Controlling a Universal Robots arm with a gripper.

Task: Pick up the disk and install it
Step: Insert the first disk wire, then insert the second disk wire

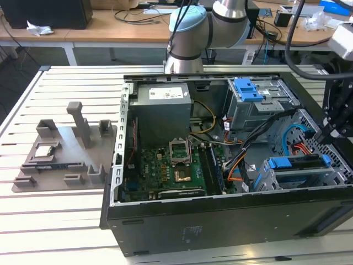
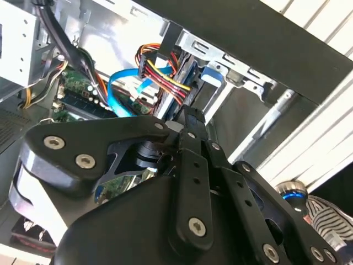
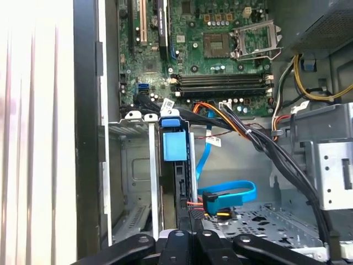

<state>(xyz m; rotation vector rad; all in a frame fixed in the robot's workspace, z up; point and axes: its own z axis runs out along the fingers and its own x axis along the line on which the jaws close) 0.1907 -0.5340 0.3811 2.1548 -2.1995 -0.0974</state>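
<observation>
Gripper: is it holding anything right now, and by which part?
No, nothing: the gripper sits low over the drive cage beside the blue-framed disk, its tips closed with nothing between them.

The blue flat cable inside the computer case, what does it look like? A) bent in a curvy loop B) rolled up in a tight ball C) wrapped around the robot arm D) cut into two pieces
A: in the first wrist view the blue flat cable bends in a loop above the perforated grey metal floor of the open black computer case, and its looping curve also shows in the second wrist view.
</observation>
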